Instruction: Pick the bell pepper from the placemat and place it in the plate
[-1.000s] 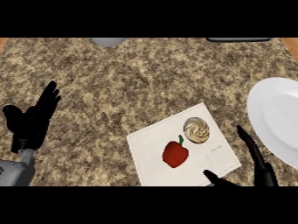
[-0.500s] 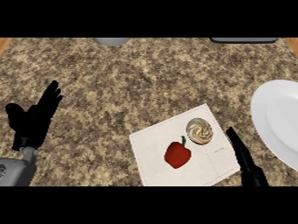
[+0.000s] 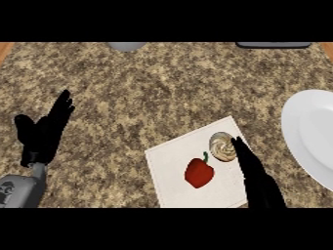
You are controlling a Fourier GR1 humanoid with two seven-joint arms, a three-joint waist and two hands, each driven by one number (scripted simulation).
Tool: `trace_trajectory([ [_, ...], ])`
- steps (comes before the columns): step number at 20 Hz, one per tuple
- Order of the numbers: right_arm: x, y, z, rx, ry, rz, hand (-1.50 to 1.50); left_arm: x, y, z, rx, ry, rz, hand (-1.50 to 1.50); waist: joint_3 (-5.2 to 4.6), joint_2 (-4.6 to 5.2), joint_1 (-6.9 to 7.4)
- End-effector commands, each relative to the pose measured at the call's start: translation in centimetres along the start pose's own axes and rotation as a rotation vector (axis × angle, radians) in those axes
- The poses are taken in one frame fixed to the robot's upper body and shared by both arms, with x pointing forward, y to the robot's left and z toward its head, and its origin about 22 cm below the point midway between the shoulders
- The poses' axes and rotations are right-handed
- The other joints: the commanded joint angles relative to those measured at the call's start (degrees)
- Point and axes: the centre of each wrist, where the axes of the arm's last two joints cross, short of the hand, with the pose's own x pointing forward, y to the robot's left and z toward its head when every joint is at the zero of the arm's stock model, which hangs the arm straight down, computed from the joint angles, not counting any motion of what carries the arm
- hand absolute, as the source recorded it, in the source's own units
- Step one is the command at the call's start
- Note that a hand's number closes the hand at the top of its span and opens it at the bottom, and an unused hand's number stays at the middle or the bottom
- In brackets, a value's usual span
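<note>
We see a speckled brown stone-patterned counter [image 3: 169, 88] with wood strips at both sides. On it lies a white, square placemat [image 3: 176, 161], turned at an angle, and the bell pepper [image 3: 199, 172], glossy red with a short green stem, rests near its middle. Beside the pepper sits a small round swirled beige item [image 3: 221, 146]. Our right hand [image 3: 252, 171] reaches over the mat's right part, fingers straight, right at the swirled item. The smooth white plate [image 3: 320, 141] lies right of the mat. Our left hand [image 3: 45, 132] rests open at left. We read no writing anywhere.
</note>
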Motion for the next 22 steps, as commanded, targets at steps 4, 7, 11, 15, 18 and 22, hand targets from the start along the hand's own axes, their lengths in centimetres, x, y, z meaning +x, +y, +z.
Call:
trace_trajectory([
  [4, 1.3, -0.3, -0.8, 0.093, 0.095, 0.126, -1.5, -0.3, 0.1, -1.1, -0.003, -0.005, 0.001, 0.0, 0.03, 0.03, -0.23],
  [7, 2.5, 2.8, -1.5, 0.125, 0.107, 0.174, -1.5, -0.8, 0.6, -0.9, -0.011, 0.005, 0.006, 0.0, 0.04, 0.03, -0.09],
  [11, 3.7, 1.3, -4.5, 0.178, 0.149, 0.155, -1.5, 0.2, 0.2, -1.7, -0.004, 0.005, -0.009, 0.0, 0.05, 0.05, -0.1],
  [15, 2.0, 2.5, -3.8, 0.201, 0.165, 0.182, -1.5, 0.9, 0.9, -0.7, -0.008, 0.009, 0.009, 0.0, 0.06, -0.04, -0.12],
  [18, 1.5, 2.7, -4.9, 0.199, 0.202, 0.204, -1.5, 2.1, 0.4, 0.8, -0.006, -0.009, 0.005, 0.0, 0.07, -0.07, 0.08],
  [22, 3.5, 3.6, -7.0, 0.194, 0.195, 0.237, -1.5, -0.6, -0.4, -0.5, -0.002, -0.002, 0.018, 0.0, 0.05, 0.02, -0.05],
])
